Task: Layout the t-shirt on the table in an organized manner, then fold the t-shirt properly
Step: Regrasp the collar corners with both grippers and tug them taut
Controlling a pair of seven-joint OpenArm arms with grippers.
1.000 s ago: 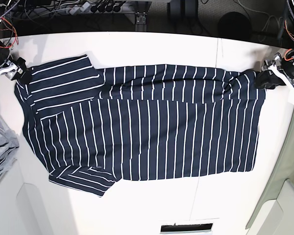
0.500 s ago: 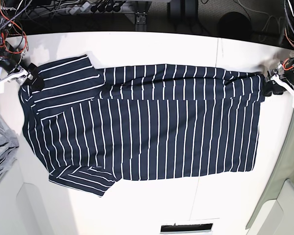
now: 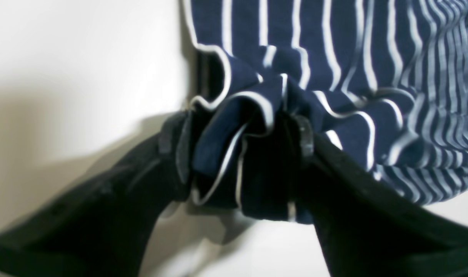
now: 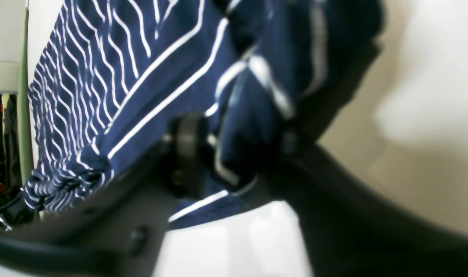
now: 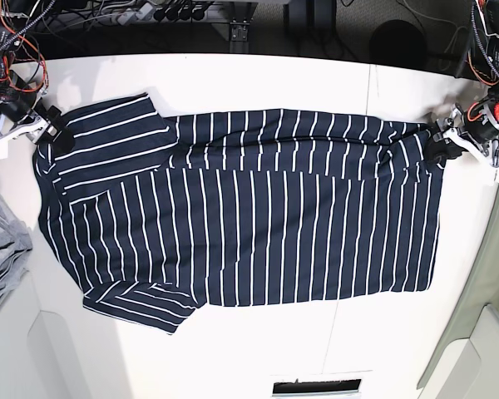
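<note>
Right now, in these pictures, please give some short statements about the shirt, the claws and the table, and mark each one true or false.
1. Both claws are shut on the t-shirt. False: the left claw and the right claw are each still half open around bunched fabric.
2. The shirt hangs in the air. False: it lies spread on the table.
3. The stripes are red. False: they are white on navy.
4. A grey cloth lies at the table edge, beside the shirt. True.
5. The claws hold one same corner. False: they are at opposite ends.

A bunched-up edge of the striped t-shirt (image 3: 333, 69) lies between the two half-open black fingers (image 3: 172, 154) of the left gripper (image 3: 237, 154), above the white table (image 3: 72, 57).
</note>
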